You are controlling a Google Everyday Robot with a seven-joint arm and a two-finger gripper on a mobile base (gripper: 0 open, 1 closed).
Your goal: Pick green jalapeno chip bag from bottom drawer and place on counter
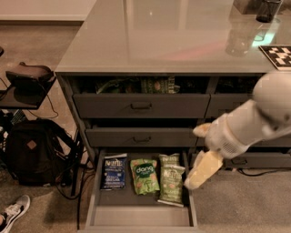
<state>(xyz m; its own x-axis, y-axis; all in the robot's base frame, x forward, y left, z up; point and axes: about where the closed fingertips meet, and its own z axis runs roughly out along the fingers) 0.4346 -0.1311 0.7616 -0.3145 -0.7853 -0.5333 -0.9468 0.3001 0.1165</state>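
Note:
The bottom drawer (142,214) is pulled open at the foot of the cabinet. It holds three bags abreast: a blue Kettle bag (113,173), a bright green "dang" bag (144,176) and the dark olive-green jalapeno chip bag (172,184) on the right. A smaller, paler green bag (169,159) peeks out behind the jalapeno bag. My gripper (194,158), with cream fingers spread apart and empty, hangs on the white arm (254,120) just right of the jalapeno bag, over the drawer's right side. The glossy grey counter (154,41) tops the cabinet.
Two closed drawers (141,107) with bar handles sit above; green bags show in the gap under the counter. A clear container (238,38), a dark cup (268,9) and a marker tag (277,54) stand on the counter. A black backpack (32,150), cables and a shoe (11,214) lie at left.

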